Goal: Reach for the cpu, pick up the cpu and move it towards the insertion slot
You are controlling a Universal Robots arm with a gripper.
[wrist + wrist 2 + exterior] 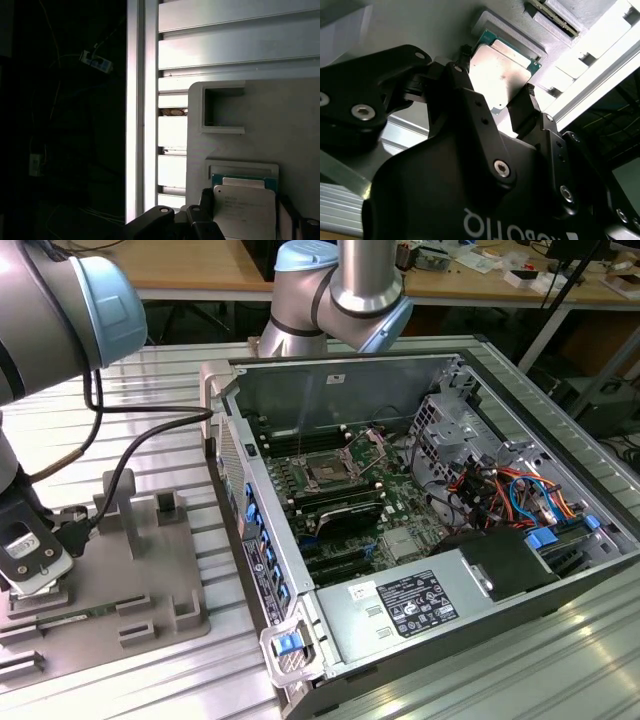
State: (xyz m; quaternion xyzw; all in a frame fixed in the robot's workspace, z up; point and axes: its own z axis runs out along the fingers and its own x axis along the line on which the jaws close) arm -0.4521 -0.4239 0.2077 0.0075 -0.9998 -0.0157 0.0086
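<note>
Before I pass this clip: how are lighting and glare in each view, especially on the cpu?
Second wrist view: glare washes out the cpu, and the gripper is a dark silhouette. First wrist view: beyond the table near black, its slats blown out. Exterior view: evenly lit, mild sheen on the table.

The exterior view holds one robot arm (350,280). One open computer case (330,380) sits at that view's right, and in it are one green motherboard (390,530), one insertion slot (328,472) and one power supply (420,605). One grey fixture plate (140,580) lies at the lower left. The second wrist view has one gripper (496,75) and one cpu (506,62).
</note>
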